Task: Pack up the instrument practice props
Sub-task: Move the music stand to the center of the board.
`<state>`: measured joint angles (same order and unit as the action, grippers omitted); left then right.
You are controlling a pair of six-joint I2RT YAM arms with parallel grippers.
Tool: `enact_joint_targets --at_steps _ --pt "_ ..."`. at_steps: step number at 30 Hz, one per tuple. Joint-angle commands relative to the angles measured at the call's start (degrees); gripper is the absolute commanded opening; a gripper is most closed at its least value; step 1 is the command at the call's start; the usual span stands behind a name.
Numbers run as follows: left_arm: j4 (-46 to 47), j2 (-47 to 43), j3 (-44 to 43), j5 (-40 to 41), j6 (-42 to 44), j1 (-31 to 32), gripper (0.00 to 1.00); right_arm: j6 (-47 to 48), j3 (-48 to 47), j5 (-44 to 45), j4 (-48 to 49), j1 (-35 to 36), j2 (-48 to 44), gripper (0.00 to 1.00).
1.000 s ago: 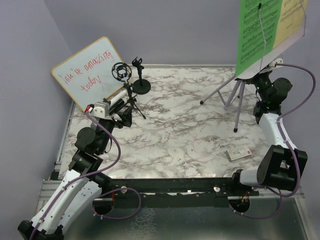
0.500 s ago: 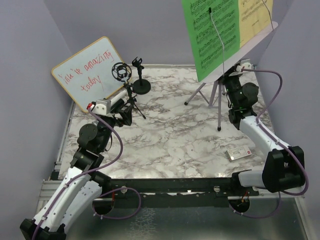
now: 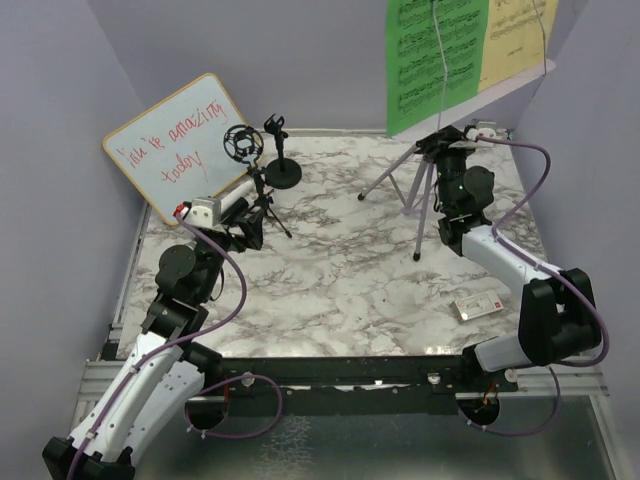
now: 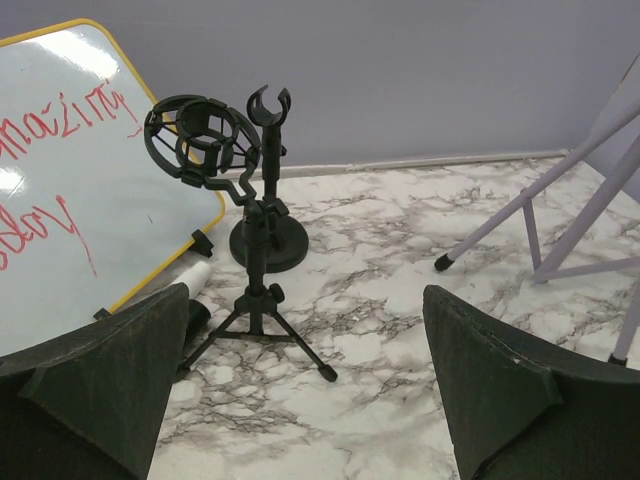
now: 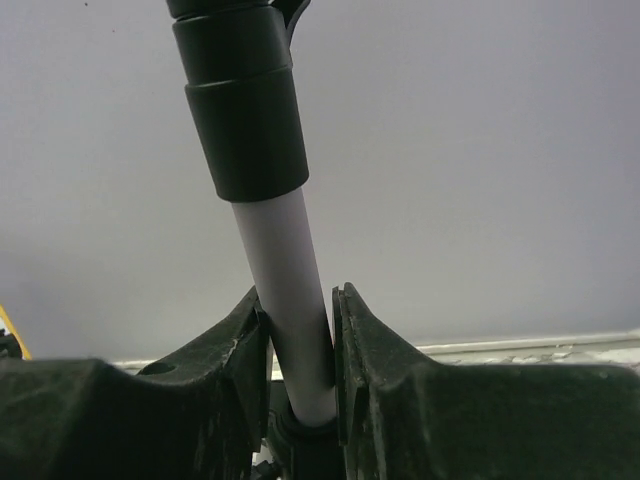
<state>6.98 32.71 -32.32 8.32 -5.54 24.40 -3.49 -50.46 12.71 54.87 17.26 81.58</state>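
The lilac music rack [image 3: 421, 196] stands on splayed legs at the back right of the marble table. It carries a green music sheet [image 3: 436, 60] and a yellow music sheet [image 3: 516, 38]. My right gripper [image 3: 441, 160] is shut on the rack's pale pole [image 5: 288, 270], just below a black collar, with a pad on each side [image 5: 300, 345]. At the back left stands the black mic tripod with ring mount [image 3: 254, 190] [image 4: 252, 300], and the round-base mic holder [image 3: 283, 172] [image 4: 268, 240] is behind it. My left gripper [image 3: 246, 216] [image 4: 305, 300] hangs open just in front of the tripod, holding nothing.
A wood-framed whiteboard with red writing [image 3: 180, 145] leans against the left wall. A white tube and a black tube lie at its foot. A small flat white device [image 3: 480, 304] lies near the front right. Walls close in the back, left and right.
My right arm has swung the music rack leftward from the right wall toward the table's middle, still gripping the pole. The left arm has barely moved.
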Motion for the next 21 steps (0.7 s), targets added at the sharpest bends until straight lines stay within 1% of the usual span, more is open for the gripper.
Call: enact_joint_targets --at_steps 1,6,10,13,18,21 --pt "-0.4 0.0 -0.2 -1.5 -0.4 -0.5 0.99 -11.0 -4.0 4.3 0.3 1.6 1.9 0.01" --pt "-0.3 -0.2 -0.2 -1.6 -0.6 -0.7 0.99 -11.4 -5.6 3.5 -1.3 1.9 2.3 0.0" --pt "-0.2 -0.1 -0.2 -1.7 -0.8 -0.9 0.99 -9.8 -5.4 4.8 -1.7 4.1 2.9 0.01" --pt "0.0 0.0 -0.2 -2.2 -1.0 -1.0 0.99 -8.0 -5.6 8.3 -1.2 7.0 3.4 0.0" --pt "-0.4 0.8 -1.0 -4.1 -2.1 -1.7 0.99 -10.1 -6.0 13.8 -1.2 9.1 4.4 0.01" --pt "-0.4 1.2 -1.4 -4.8 -3.0 -2.2 0.99 -9.1 -7.4 17.9 -1.3 11.2 5.5 0.0"
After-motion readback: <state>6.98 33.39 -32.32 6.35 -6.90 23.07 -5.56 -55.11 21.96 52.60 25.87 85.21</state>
